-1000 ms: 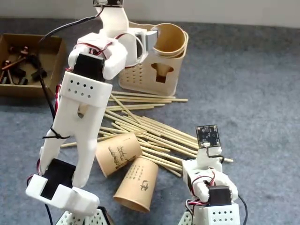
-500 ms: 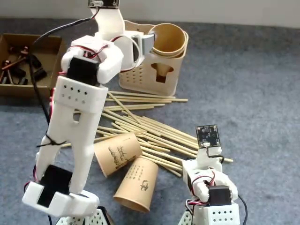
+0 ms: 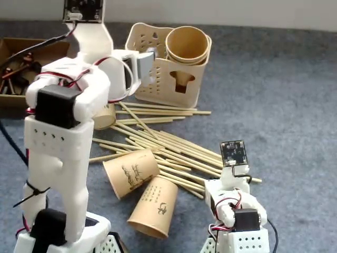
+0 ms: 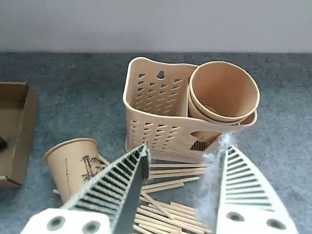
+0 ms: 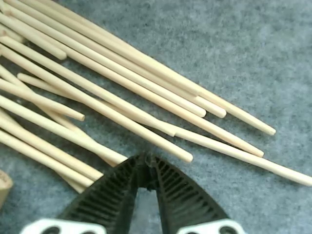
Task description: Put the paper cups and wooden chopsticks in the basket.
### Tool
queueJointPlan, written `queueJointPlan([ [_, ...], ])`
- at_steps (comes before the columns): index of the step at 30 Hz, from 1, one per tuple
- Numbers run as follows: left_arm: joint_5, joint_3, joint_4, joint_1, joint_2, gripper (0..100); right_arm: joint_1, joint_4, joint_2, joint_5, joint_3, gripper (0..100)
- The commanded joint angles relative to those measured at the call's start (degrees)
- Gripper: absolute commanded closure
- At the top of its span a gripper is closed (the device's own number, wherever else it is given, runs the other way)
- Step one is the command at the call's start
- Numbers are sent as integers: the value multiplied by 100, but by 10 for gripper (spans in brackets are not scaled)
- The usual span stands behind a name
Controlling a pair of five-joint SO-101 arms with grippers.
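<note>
The beige slotted basket [image 3: 158, 79] stands at the back with nested paper cups [image 3: 187, 45] in its right compartment. My left gripper [image 3: 141, 64] hangs open and empty just left of the basket; its wrist view has the basket [image 4: 156, 112] and nested cups [image 4: 224, 90] beyond its fingers [image 4: 122, 190]. Two printed cups [image 3: 130, 171] [image 3: 155, 205] lie on their sides at the front. A third cup [image 4: 73, 165] lies by the left arm. Wooden chopsticks [image 3: 163, 142] lie scattered across the carpet. My right gripper [image 5: 146, 168] is shut, low over the chopsticks [image 5: 122, 92], holding none.
A cardboard box [image 3: 16, 58] with dark parts sits at the back left. The left arm's tall white body [image 3: 58, 158] stands over the table's left side. Grey carpet to the right of the basket and chopsticks is free.
The left gripper has drawn back to the left. The right arm has not moved.
</note>
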Motion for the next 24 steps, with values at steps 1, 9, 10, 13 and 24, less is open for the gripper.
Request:
queueJointPlan([
  [1, -114, -180, 193, -303, -224, 769, -48, 22, -40, 53, 664, 993],
  [9, -114, -180, 703, -725, -514, 769, -48, 22, -40, 53, 664, 993],
  [10, -114, -180, 756, -769, -576, 769, -48, 22, -40, 53, 664, 993],
  [13, -114, -180, 941, -884, -734, 769, -48, 22, -40, 53, 664, 993],
  [24, -114, 1560, 642, -945, -1771, 770, -48, 22, -40, 53, 664, 993],
])
